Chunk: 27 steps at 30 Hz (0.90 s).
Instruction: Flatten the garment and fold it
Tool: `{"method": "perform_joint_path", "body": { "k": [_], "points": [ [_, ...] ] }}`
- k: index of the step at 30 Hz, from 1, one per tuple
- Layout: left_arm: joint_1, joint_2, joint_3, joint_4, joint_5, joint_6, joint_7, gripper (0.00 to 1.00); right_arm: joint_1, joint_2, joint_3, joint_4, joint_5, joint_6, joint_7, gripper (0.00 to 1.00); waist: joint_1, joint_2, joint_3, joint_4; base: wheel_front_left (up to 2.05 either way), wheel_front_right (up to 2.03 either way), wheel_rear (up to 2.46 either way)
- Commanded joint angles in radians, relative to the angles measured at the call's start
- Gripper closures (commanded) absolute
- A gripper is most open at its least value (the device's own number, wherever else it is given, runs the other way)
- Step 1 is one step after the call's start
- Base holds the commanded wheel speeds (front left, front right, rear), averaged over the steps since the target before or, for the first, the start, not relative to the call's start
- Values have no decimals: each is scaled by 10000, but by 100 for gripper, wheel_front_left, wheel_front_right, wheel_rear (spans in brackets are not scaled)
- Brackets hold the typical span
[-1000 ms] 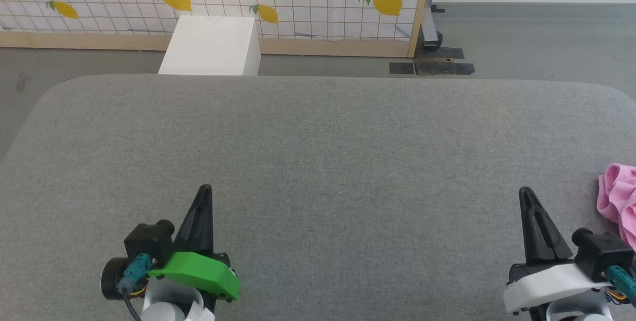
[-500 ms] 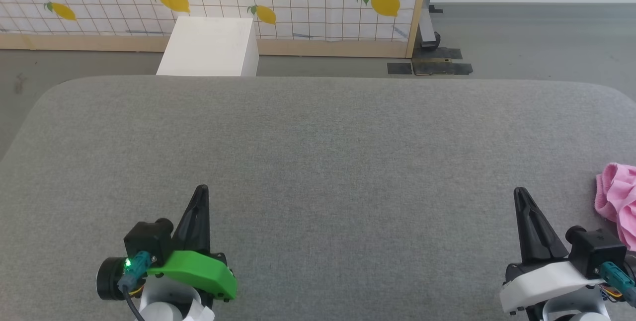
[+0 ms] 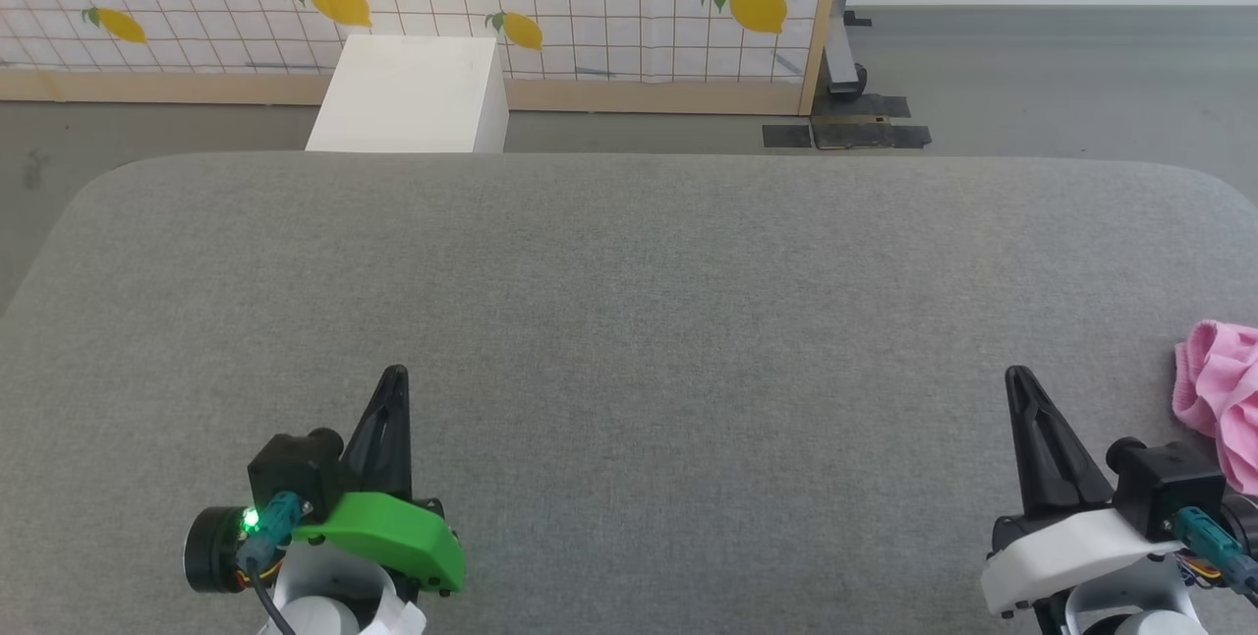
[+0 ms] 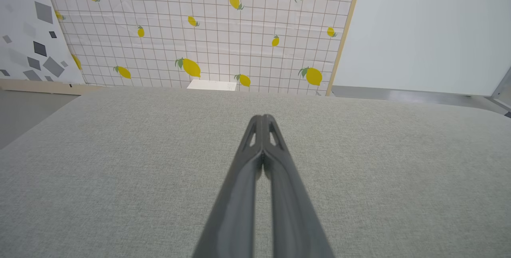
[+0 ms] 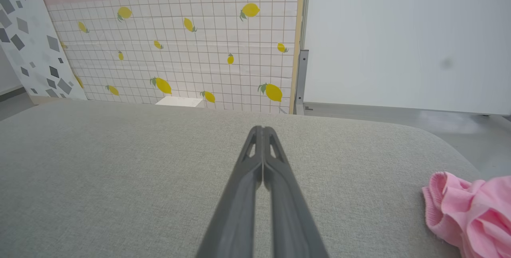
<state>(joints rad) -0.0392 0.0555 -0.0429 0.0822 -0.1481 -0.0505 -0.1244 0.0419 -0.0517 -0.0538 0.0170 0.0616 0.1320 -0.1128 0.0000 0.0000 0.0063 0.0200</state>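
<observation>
Pink garment (image 3: 1219, 399) lying bunched at table (image 3: 629, 320) right edge in head view, just beside right gripper (image 3: 1017, 379); left gripper (image 3: 393, 377) sitting lower left. Left wrist: fingers (image 4: 243, 194) pressing together over table. Right wrist: fingers together too, garment crumpled lower right.

One garment (image 3: 1219, 399); two tools — left tool (image 3: 392, 375), right tool (image 3: 1015, 375); one white box (image 3: 408, 94); one grey table (image 3: 629, 271).

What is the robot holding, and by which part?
Nothing. The left gripper and right gripper are shut, empty; the crumpled pink cloth garment lies untouched.
</observation>
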Motion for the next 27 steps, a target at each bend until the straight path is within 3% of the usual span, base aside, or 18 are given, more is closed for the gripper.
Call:
{"method": "perform_joint_path", "body": {
  "k": [1, 27],
  "points": [
    [176, -29, 56, -90, 150, 73, 78, 100, -143, 8, 51, -53, -91, -7, 88, 100, 0, 0, -2, -5, 0, 0, 0],
    [273, -40, 224, -419, 749, 267, 602, 100, -267, 11, 270, -105, -327, -10, 556, 100, 0, 0, -29, -93, 0, 0, 0]
  ]
}}
